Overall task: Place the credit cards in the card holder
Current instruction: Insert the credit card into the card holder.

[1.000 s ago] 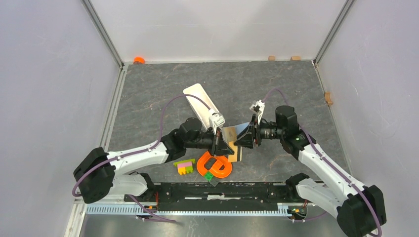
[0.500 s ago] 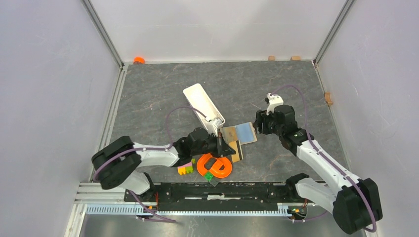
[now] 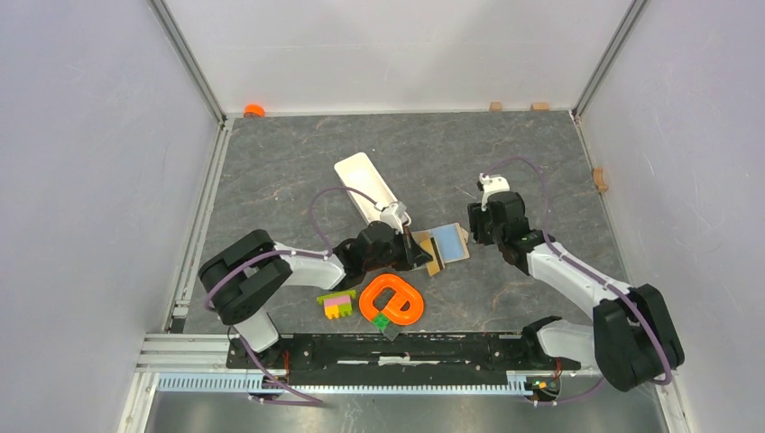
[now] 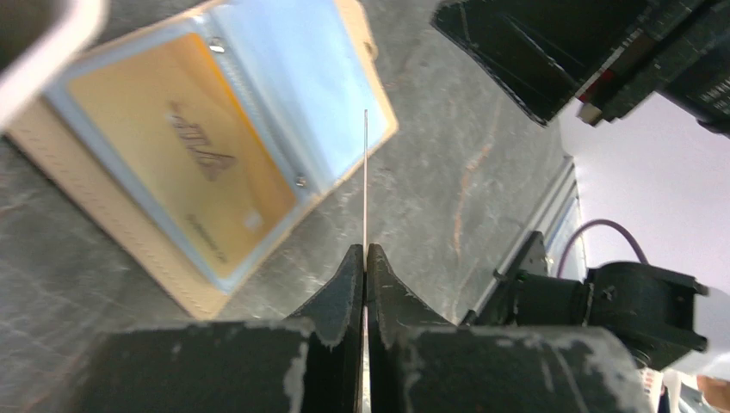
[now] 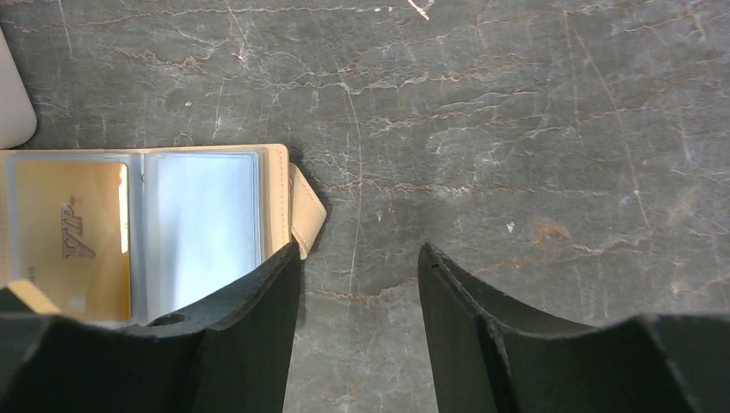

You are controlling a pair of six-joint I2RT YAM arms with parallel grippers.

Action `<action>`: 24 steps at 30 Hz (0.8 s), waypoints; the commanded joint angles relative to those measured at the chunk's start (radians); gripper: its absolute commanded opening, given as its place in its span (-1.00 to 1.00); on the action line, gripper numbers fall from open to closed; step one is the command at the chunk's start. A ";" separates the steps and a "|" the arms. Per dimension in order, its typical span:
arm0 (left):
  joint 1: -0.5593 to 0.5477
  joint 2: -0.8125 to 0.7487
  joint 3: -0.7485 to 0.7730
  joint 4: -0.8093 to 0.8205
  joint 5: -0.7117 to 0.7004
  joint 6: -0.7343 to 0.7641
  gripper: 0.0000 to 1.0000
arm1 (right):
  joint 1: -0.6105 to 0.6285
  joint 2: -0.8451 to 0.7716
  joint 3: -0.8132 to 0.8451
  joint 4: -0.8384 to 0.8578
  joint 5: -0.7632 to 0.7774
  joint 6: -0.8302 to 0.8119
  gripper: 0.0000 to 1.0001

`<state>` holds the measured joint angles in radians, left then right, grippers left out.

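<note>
The beige card holder (image 3: 448, 242) lies open on the table. In the left wrist view its left sleeve holds the orange-gold card (image 4: 163, 163), and its right sleeve (image 4: 293, 86) looks light blue. My left gripper (image 3: 417, 251) is at the holder's left edge, shut on a thin card seen edge-on (image 4: 365, 181); its colour does not show. My right gripper (image 3: 475, 227) is open and empty at the holder's right edge. Its left finger (image 5: 250, 301) lies over the holder (image 5: 202, 224) next to the clasp tab (image 5: 308, 211).
A long white tray (image 3: 365, 185) lies behind the left gripper. An orange ring (image 3: 392, 300), pink-yellow-green toy bricks (image 3: 337, 304) and a small green brick (image 3: 382, 320) lie near the front. An orange cap (image 3: 253, 110) and wooden blocks (image 3: 495, 105) are at the back wall.
The card, earlier held up between both grippers, is now in the left one only. My right gripper let go and drew back to the holder's right edge. My left arm came down and turned its gripper.
</note>
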<state>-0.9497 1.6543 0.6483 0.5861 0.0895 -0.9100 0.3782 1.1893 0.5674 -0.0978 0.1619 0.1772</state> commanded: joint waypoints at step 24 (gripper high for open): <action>0.089 0.086 -0.017 0.082 0.014 -0.032 -0.96 | -0.004 0.216 0.038 0.101 0.037 0.043 -0.03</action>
<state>-0.8703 1.7416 0.6476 0.6170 0.1108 -0.9234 0.3775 1.4120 0.5713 0.0040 0.0967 0.1905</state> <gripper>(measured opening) 0.036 0.493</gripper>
